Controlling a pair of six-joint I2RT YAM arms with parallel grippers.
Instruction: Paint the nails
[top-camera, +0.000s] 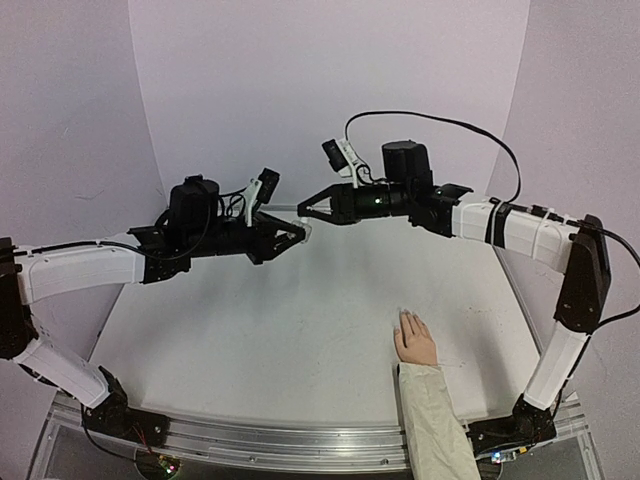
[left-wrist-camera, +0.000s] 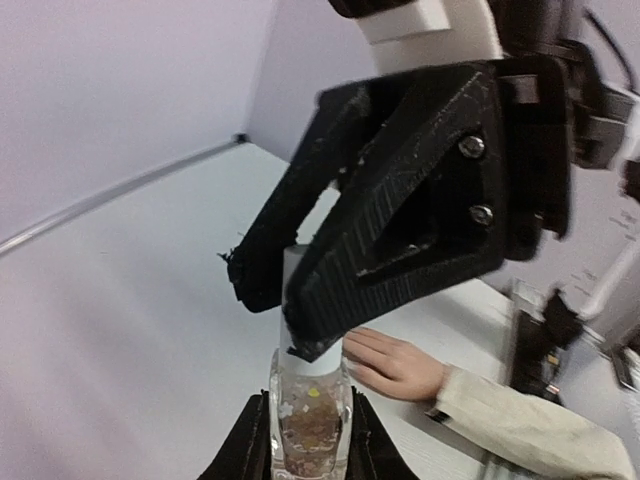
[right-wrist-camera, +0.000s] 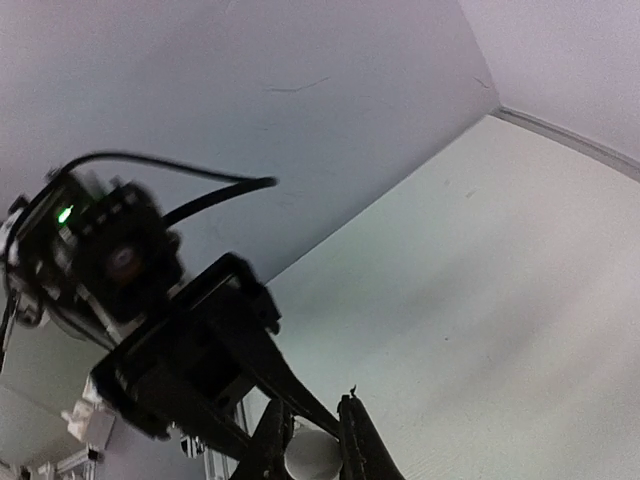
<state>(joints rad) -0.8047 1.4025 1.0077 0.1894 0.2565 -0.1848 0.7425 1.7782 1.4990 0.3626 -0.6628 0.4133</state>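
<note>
Aloft, right claw (top-camera: 304, 212) around bottle cap (left-wrist-camera: 298, 268).

- From overhead I can't tell the nails (top-camera: 405, 318) from the skin of the hand (top-camera: 415, 342): too small.
- In my left wrist view the fingers (left-wrist-camera: 400, 200) of the right gripper (left-wrist-camera: 270, 316) cover most of the cap (left-wrist-camera: 296, 262).
- The bottle (left-wrist-camera: 311, 420) runs off that view's bottom edge.
- The sleeve (top-camera: 432, 420) is cut off by the overhead view's bottom edge.
</note>
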